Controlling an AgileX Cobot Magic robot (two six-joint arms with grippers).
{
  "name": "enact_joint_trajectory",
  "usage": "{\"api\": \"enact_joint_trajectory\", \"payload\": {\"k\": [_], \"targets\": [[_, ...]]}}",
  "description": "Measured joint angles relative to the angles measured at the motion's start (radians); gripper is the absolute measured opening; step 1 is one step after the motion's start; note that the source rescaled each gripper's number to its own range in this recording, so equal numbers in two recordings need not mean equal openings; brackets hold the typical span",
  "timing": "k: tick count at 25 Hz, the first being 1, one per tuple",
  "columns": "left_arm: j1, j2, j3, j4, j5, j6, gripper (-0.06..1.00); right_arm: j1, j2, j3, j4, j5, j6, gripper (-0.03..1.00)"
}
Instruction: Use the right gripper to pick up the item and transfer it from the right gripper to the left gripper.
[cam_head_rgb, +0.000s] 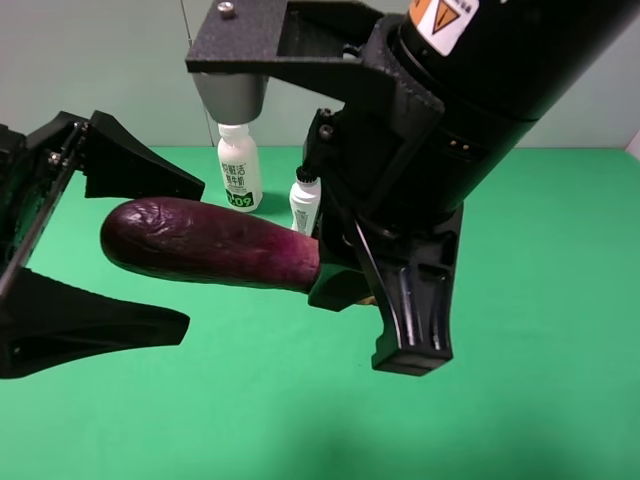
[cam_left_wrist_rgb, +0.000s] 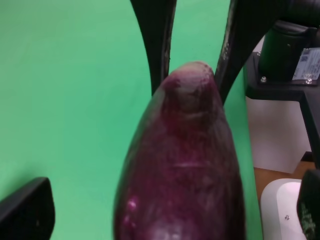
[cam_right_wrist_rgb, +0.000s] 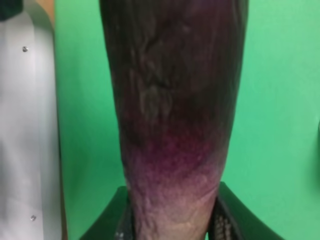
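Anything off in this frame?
Nothing spilled or askew. Only oddity: the eggplant has wrinkled, dull skin away from the end clamped in the right pincer. Its other end sits inside the open left pincer; both bottles stand upright.

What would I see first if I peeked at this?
A big shiny purple eggplant hanging in the air above the green table. The right claw pinches its thin end, and the left claw sits open around its fat end. Two white bottles stand behind.
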Motion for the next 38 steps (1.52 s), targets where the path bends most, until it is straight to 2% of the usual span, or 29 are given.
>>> {"api": "enact_joint_trajectory", "payload": {"k": [2,6,9,12,15,16,38], "targets": [[0.000,0.000,0.000,0.000,0.000,0.000,0.89,0.000,0.000,0.000,0.014,-0.001,-0.010,0.01],[0.000,0.000,0.000,-0.002,0.000,0.010,0.72,0.000,0.000,0.000,0.029,-0.001,-0.018,0.01],[0.000,0.000,0.000,-0.044,0.000,0.049,0.54,0.000,0.000,0.000,0.029,-0.001,-0.020,0.01],[0.000,0.000,0.000,-0.118,0.005,0.101,0.30,0.000,0.000,0.000,0.029,-0.004,-0.021,0.00],[-0.001,0.000,0.000,-0.146,0.028,0.128,0.07,0.000,0.000,0.000,0.024,-0.010,-0.021,0.00],[-0.001,0.000,0.000,-0.147,0.034,0.131,0.02,0.000,0.000,0.000,0.024,-0.010,-0.021,0.00],[-0.001,0.000,0.000,-0.149,0.051,0.131,0.01,0.000,0.000,-0.003,0.030,-0.005,-0.019,0.00]]}}
